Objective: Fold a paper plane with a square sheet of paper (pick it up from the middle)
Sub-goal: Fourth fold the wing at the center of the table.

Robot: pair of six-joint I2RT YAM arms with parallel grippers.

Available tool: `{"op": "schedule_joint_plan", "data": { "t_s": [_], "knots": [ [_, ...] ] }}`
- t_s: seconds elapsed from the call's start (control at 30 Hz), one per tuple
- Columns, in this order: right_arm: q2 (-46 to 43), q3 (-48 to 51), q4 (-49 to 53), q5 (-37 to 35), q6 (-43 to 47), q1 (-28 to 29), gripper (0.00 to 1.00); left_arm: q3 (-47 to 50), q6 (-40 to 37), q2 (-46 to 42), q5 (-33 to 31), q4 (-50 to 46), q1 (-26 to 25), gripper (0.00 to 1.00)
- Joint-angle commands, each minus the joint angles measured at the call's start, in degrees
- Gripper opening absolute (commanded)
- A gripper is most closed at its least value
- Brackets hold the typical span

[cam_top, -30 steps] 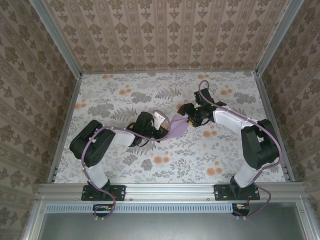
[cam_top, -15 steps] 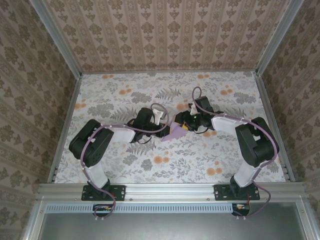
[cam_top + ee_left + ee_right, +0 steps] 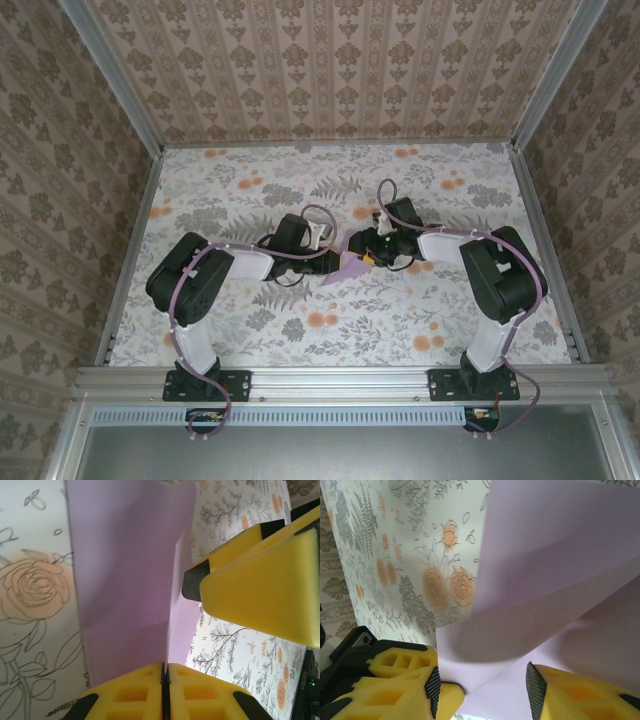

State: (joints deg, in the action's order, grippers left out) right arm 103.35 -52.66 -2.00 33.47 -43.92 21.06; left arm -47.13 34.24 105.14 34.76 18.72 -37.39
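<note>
Centrally on the floral-patterned table (image 3: 300,320), the left gripper (image 3: 328,262) and the right gripper (image 3: 360,250) meet tip to tip at a thin lilac-purple sheet of paper (image 3: 347,268); from above the paper shows as a small pointed purple shape just below the two claws. In the left wrist view the left gripper (image 3: 165,672) has its yellow fingers pressed flat together, pinching the sheet of paper (image 3: 125,570) on a vertical crease; a broad flap spreads to the left of the crease and a narrower one to the right; the right gripper's yellow, black-padded fingers (image 3: 250,580) sit just beside that narrower flap. In the right wrist view the right gripper (image 3: 482,687) has its jaws standing apart, unclosed, with a curved fold of the sheet (image 3: 545,555) rising between them; whether the pads touch the paper I cannot tell.
</note>
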Motion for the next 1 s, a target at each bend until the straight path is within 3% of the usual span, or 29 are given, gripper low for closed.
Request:
{"op": "schedule_joint_plan", "data": {
  "t_s": [0.0,0.27,0.63,0.8,0.97],
  "knots": [
    [1.36,0.95,-1.69,0.66,-1.41,0.12,0.53,-1.88,1.44,1.20,1.71,-1.66,0.56,0.12],
    [3.11,0.39,-1.08,-0.43,-2.74,0.12,0.54,-1.40,2.32,1.38,3.64,-0.81,1.09,0.13],
    [4.30,-2.21,7.52,-6.07,-1.81,0.46,0.52,-0.41,3.29,1.21,3.57,1.16,1.44,0.14],
    [5.26,-3.86,12.46,-9.64,-1.15,1.17,0.51,0.11,3.29,0.04,3.11,1.60,1.52,0.20],
    [6.45,-5.44,15.59,-11.59,-0.66,1.74,0.52,1.64,2.01,-4.55,-0.16,-0.76,2.11,0.33]
  ]
}}
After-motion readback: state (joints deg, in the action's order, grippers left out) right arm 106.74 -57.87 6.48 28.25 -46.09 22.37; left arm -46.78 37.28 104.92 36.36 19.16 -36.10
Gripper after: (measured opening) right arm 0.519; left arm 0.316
